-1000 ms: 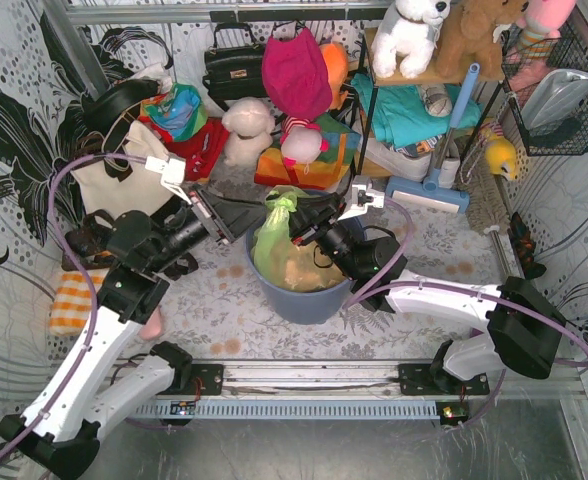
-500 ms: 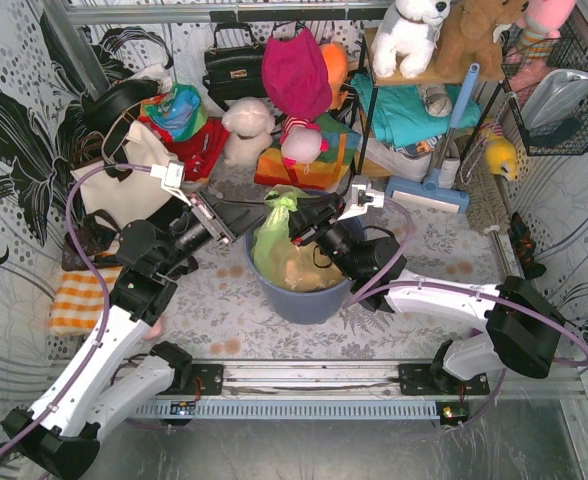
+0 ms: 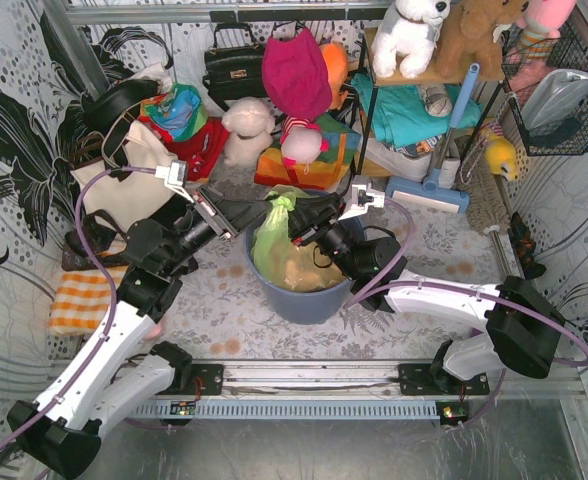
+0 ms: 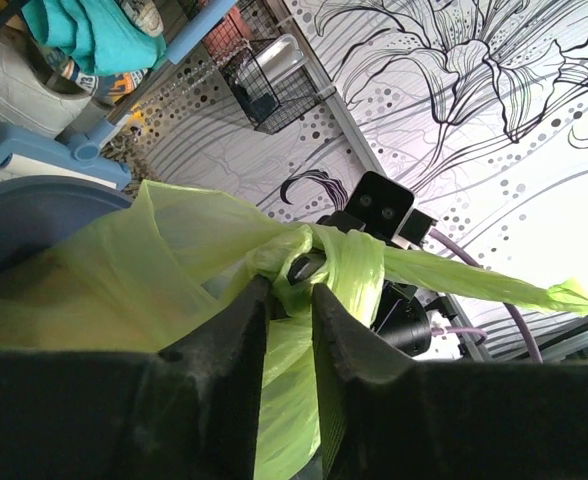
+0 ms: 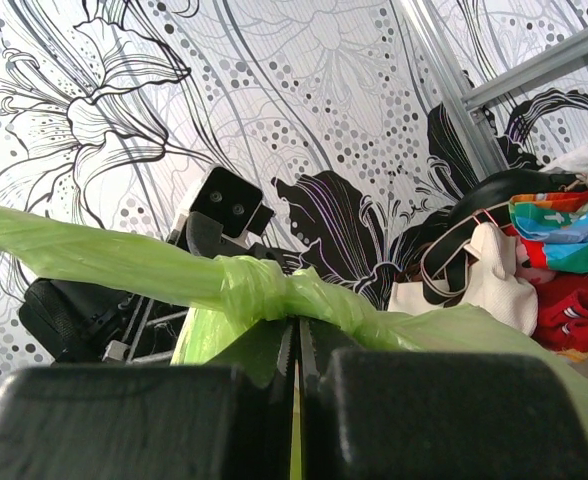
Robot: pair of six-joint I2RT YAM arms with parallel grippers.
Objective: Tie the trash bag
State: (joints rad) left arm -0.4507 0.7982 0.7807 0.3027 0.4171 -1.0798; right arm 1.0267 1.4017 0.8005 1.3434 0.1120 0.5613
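Note:
The light-green trash bag (image 3: 277,250) sits in a blue round bin (image 3: 309,300), with tan paper showing through the film. Its top is twisted into a knot (image 5: 264,285), and a loose tail (image 4: 564,297) sticks out sideways. My right gripper (image 3: 300,224) is shut on a thin fold of bag film just below the knot (image 5: 297,330). My left gripper (image 3: 257,213) is at the bag's left side. In the left wrist view its jaws (image 4: 289,288) stand slightly apart, with green film showing in the gap just under the knot (image 4: 339,262).
A white tote with black straps (image 3: 124,180) lies at the back left and an orange checked cloth (image 3: 74,300) at the left edge. A black handbag (image 3: 234,65), plush toys (image 3: 249,130) and a shelf rack (image 3: 414,110) crowd the back. A blue floor tool (image 3: 429,190) lies right of the bin.
My left arm has moved only slightly, keeping its gripper up against the bag's knot. My right gripper and the bag have stayed in place.

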